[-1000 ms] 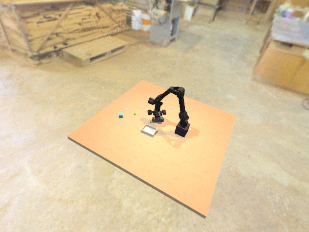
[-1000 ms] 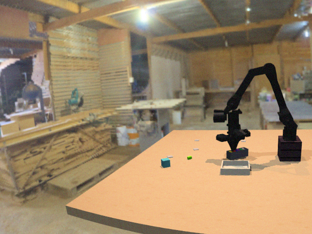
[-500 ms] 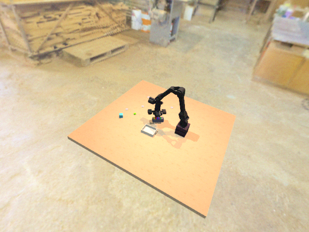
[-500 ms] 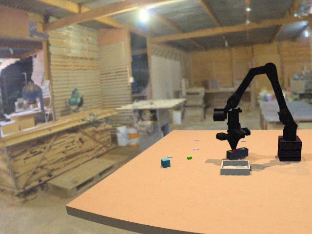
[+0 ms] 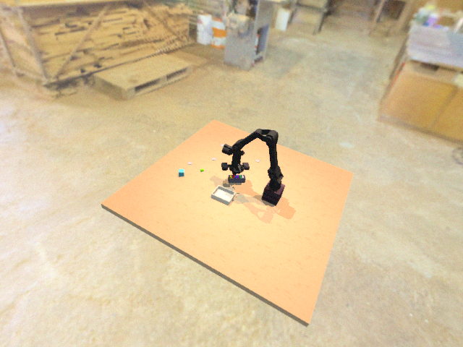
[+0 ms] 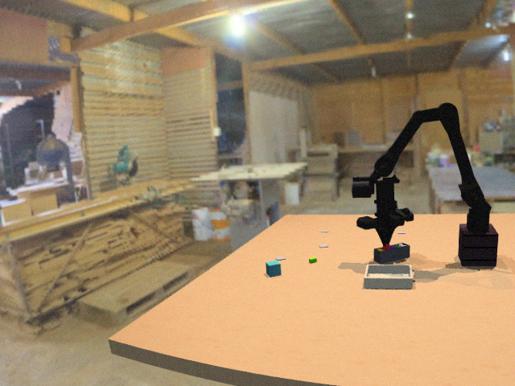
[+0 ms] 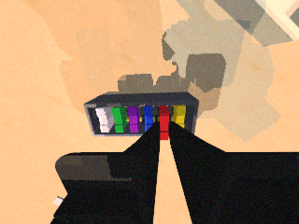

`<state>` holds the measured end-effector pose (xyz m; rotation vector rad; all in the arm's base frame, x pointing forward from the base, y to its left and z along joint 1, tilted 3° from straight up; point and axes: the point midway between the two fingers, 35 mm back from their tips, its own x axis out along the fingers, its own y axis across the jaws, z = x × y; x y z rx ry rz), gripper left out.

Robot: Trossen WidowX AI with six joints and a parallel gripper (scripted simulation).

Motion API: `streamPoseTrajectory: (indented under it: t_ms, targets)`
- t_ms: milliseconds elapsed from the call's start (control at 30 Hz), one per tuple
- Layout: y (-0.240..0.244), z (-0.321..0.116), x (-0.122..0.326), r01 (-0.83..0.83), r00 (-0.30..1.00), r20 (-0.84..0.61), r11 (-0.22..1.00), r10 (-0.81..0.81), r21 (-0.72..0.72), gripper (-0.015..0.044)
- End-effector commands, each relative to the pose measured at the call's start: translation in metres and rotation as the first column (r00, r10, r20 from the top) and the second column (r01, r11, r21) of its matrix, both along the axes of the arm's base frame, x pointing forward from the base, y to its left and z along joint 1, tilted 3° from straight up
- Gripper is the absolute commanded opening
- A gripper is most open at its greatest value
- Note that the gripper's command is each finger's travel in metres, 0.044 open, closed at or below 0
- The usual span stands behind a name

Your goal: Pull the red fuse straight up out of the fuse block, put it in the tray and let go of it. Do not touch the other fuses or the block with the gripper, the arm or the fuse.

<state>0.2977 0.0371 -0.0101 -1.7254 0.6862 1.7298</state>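
Note:
The dark fuse block (image 7: 92, 106) (image 5: 236, 180) (image 6: 390, 253) holds a row of white, green, purple, blue, red and yellow fuses. The red fuse (image 7: 163, 122) (image 6: 386, 247) stands higher than its neighbours, its lower part still over its slot between the blue fuse (image 7: 148, 118) and the yellow fuse (image 7: 179, 115). My gripper (image 7: 163, 125) (image 6: 386, 244) (image 5: 236, 176) points straight down over the block and is shut on the red fuse. The grey tray (image 6: 388, 283) (image 5: 223, 195) (image 7: 290, 14) lies just in front of the block.
A teal cube (image 5: 181, 172) (image 6: 273, 268) and a small green block (image 5: 202, 170) (image 6: 312, 260) lie to the left on the wooden table (image 5: 231, 246). Small pale chips (image 6: 323, 245) lie behind them. The arm's base (image 6: 477, 244) stands to the right.

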Motion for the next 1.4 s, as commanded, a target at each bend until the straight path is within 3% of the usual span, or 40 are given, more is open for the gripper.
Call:
streamPoseTrajectory:
  t_ms: [0, 1367]
  targets:
    - [0.0, 0.003, 0.001, -0.005, 1.0, 0.005, 1.0, 0.005, 0.003, 0.0]
    - [0.0, 0.024, 0.0, -0.007, 1.0, 0.005, 1.0, 0.007, 0.006, 0.0]
